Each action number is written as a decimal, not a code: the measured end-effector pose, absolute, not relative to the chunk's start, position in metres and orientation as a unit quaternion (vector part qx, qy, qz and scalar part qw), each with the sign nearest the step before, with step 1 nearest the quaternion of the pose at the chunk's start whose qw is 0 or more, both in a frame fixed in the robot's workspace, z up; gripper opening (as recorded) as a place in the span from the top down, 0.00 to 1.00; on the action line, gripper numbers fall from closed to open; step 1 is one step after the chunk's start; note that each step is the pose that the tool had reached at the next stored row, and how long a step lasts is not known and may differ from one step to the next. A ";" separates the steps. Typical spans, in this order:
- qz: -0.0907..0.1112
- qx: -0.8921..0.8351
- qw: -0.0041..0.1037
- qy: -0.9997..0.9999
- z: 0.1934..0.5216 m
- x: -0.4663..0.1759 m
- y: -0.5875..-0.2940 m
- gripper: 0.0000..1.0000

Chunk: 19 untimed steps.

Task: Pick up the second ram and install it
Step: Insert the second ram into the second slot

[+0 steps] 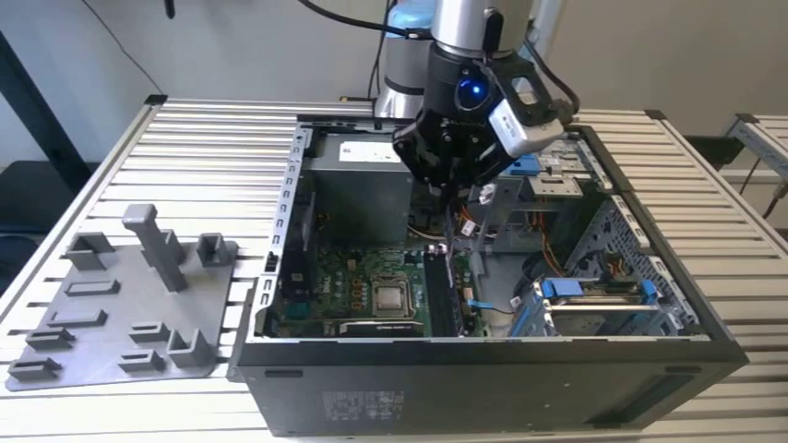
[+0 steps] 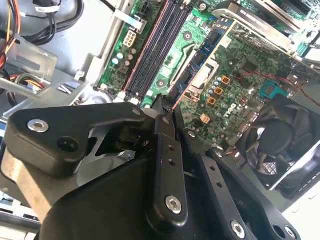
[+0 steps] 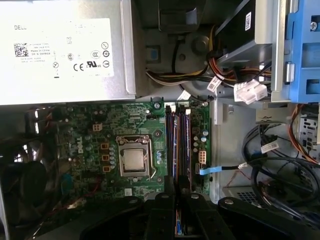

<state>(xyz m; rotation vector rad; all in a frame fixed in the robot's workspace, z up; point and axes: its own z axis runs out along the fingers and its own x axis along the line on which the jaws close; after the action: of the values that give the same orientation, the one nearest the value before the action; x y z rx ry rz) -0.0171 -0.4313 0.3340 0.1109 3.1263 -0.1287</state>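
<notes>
My gripper hangs inside the open computer case, above the motherboard's long black memory sockets. In both wrist views the two black fingers are pressed close together. A thin blue-green sliver, the second ram, shows edge-on between them. In the first wrist view the gripper lines up with the near end of the sockets. In the second wrist view its tips hover just off the sockets, apart from them.
A grey power supply fills the case's back. The processor lies beside the sockets, with a black fan further off. Cable bundles and a blue drive cage crowd the exterior view's right. A grey fixture with a post stands outside, left.
</notes>
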 end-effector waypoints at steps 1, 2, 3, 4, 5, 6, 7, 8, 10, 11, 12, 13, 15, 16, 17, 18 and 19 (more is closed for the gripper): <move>-0.041 0.035 0.005 0.999 0.333 -0.017 -0.431 0.86; -0.041 0.035 0.005 0.999 0.333 -0.017 -0.431 0.86; -0.041 0.035 0.005 0.999 0.332 -0.017 -0.431 0.86; -0.041 0.035 0.005 0.999 0.332 -0.017 -0.431 0.86; -0.041 0.035 0.005 0.999 0.331 -0.017 -0.431 0.86; -0.041 0.035 0.005 0.999 0.330 -0.017 -0.431 0.86; -0.041 0.035 0.005 0.998 0.329 -0.017 -0.431 0.86; -0.041 0.035 0.005 0.998 0.328 -0.017 -0.431 0.86; -0.042 0.035 0.005 0.998 0.328 -0.017 -0.431 0.86; -0.042 0.035 0.005 0.998 0.327 -0.017 -0.431 0.86; -0.042 0.035 0.005 0.998 0.327 -0.017 -0.431 0.86; -0.042 0.036 0.005 0.998 0.326 -0.017 -0.431 0.86; -0.042 0.035 0.005 0.998 0.326 -0.017 -0.431 0.86; -0.042 0.036 0.006 0.998 0.325 -0.017 -0.431 0.86; -0.042 0.036 0.006 0.998 0.324 -0.017 -0.430 0.86; -0.042 0.036 0.006 0.998 0.324 -0.017 -0.430 0.86; -0.042 0.035 0.006 0.998 0.323 -0.017 -0.430 0.86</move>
<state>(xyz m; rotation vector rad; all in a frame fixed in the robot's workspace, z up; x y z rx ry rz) -0.0173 -0.4301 0.3231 0.1110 3.1239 -0.1309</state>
